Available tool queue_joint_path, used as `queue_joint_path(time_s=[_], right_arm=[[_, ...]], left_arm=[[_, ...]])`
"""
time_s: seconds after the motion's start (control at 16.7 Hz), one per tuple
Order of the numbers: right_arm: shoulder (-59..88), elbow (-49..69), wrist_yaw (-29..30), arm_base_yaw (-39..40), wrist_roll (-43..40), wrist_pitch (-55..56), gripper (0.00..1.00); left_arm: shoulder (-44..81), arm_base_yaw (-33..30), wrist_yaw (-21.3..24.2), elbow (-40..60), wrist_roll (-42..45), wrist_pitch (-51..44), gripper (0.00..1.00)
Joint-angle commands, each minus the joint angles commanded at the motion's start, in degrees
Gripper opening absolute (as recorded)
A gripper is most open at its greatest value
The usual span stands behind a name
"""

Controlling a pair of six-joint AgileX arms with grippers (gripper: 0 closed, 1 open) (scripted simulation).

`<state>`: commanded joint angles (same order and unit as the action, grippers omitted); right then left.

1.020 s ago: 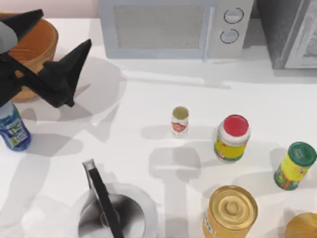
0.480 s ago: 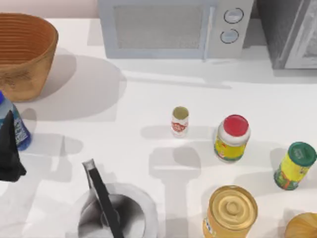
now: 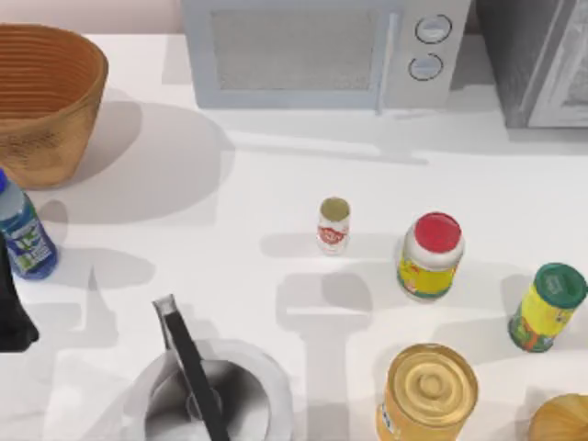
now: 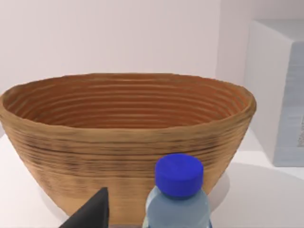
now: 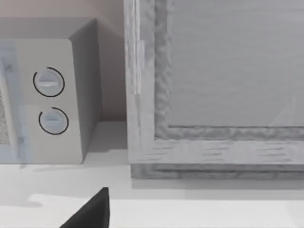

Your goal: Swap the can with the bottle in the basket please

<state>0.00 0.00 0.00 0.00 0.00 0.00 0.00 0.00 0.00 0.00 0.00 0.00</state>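
Observation:
The orange-brown wicker basket (image 3: 46,101) stands at the back left with nothing showing inside it. In the left wrist view the basket (image 4: 128,137) rises just behind the bottle (image 4: 178,199). The blue-capped bottle (image 3: 24,235) stands upright on the table, just in front of the basket, by the left edge. My left gripper (image 3: 11,317) is at the table's left edge, in front of the bottle and apart from it, open and holding nothing. The small red-labelled can (image 3: 333,225) stands alone mid-table. A dark part of my right gripper (image 5: 92,213) faces the back right corner.
A microwave (image 3: 322,50) lines the back, with a grey cabinet (image 3: 542,60) at its right. A red-capped jar (image 3: 430,257), a green-capped yellow bottle (image 3: 547,308) and a large gold-lidded can (image 3: 427,390) stand at the right. A grey pot with a dark handle (image 3: 197,386) sits front left.
My left arm has drawn back from over the basket and bottle to the table's left front edge. The bottle has stayed standing where it was.

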Motion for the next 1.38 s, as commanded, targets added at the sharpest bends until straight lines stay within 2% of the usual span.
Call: queue_joint_path(time_s=[0.3,0.54,1.38], right_arm=[[0.0,0.0,0.0,0.0,0.0,0.0,1.0],[0.0,0.0,0.0,0.0,0.0,0.0,1.0],[0.0,0.0,0.0,0.0,0.0,0.0,1.0]], left_arm=[[2.07,0.03,0.19,0.36,0.09,1.94,1.0],[13.06,0.82,1.03,1.0,0.43,11.86,1.0],[84.06,4.6,6.22,2.36,2.17,67.02,1.0]])
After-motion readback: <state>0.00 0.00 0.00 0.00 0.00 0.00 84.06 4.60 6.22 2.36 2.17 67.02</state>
